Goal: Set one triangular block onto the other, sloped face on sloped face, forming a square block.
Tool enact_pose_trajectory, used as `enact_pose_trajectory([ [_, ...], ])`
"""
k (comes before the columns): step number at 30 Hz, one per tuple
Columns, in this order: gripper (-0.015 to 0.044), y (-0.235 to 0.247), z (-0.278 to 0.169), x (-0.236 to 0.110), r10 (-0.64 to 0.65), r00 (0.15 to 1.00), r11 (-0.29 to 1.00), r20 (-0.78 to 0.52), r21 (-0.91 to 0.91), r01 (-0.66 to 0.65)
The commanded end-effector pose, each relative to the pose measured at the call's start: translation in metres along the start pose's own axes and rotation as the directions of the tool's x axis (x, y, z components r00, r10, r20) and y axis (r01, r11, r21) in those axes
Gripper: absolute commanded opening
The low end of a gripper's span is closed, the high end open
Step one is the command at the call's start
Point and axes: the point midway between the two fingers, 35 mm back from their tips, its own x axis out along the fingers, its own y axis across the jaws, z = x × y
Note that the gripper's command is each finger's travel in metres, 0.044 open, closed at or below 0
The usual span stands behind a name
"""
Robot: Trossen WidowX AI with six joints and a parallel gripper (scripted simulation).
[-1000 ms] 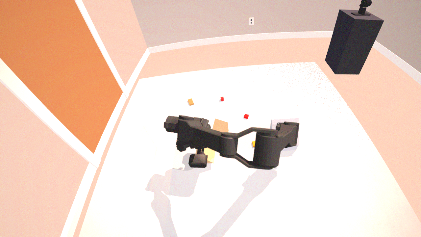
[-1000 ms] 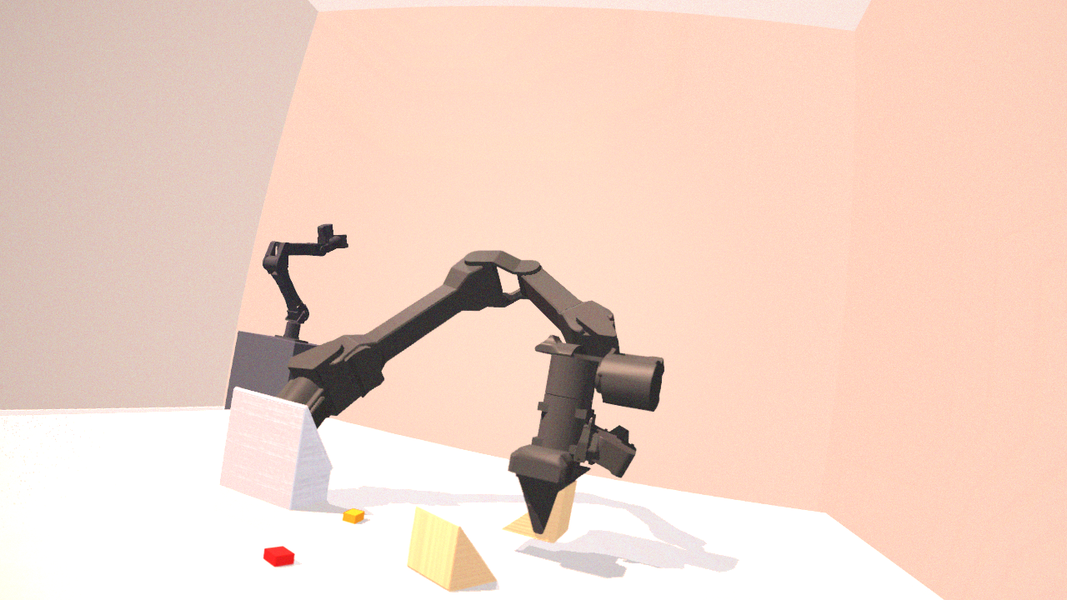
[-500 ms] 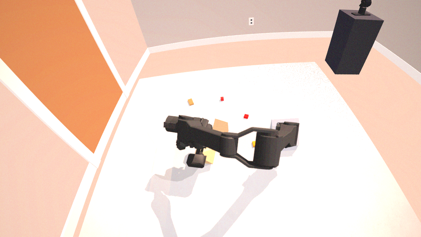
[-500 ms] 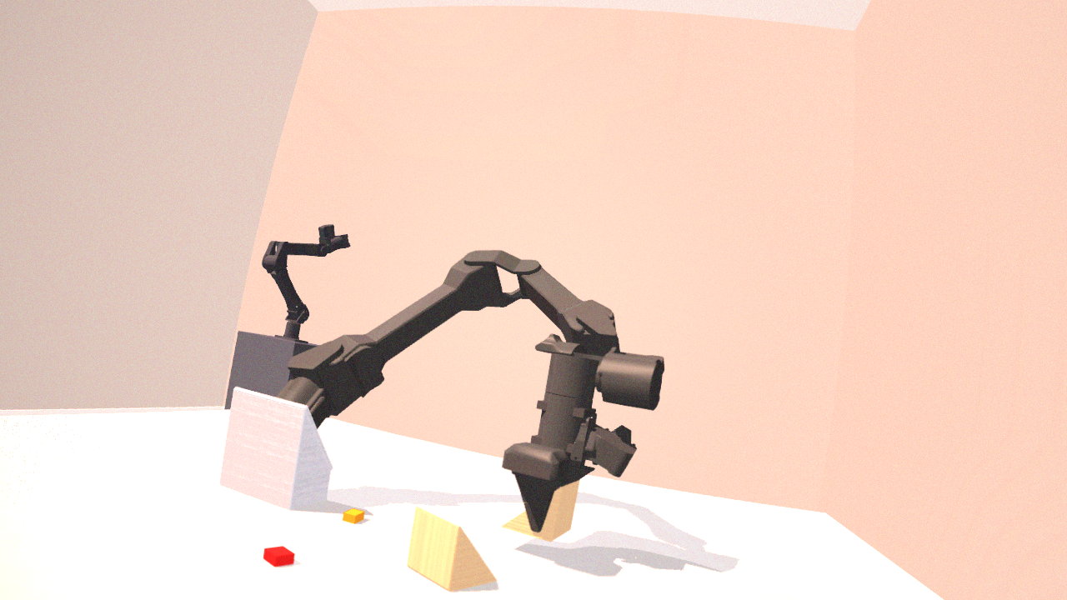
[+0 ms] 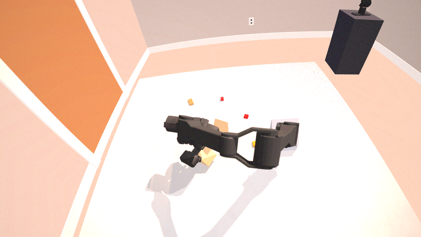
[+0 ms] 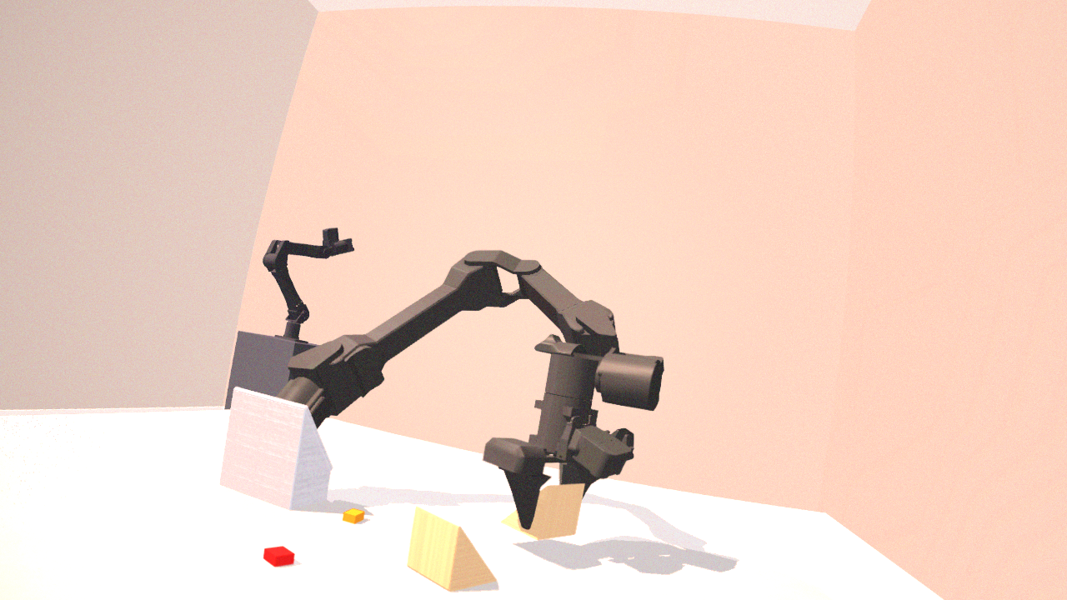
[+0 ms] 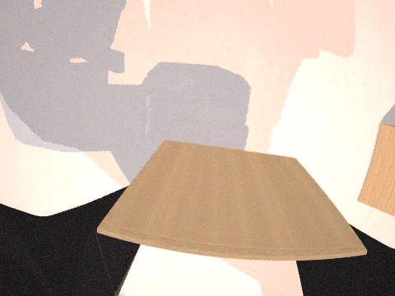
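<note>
Claw (image 6: 547, 501) clamped on one triangular block (image 6: 558, 511), fingers fairly wide across it, block tilted and lifted just off the table (image 6: 746, 537). Second triangular block (image 6: 445, 553) sits on the table just beside the claw, not touching.

No text, label, brand, no. or sign can be read in any view. Wood blocks, small cubes, arm, walls etc. carry no markings.
</note>
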Motion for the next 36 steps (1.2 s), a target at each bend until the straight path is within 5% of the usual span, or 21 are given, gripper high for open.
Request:
enact_pose_trajectory([
  [1, 0.0000, -0.0003, 0.0003, 0.0002, 0.003, 1.000, 0.992, 0.001, 0.123, -0.003],
  [24, 0.0000, -0.0008, -0.0001, 0.0002, 0.004, 1.000, 0.730, 0.003, 0.684, -0.005],
  [36, 0.0000, -0.0008, -0.0002, 0.0002, 0.004, 1.000, 0.714, 0.003, 0.700, -0.005],
])
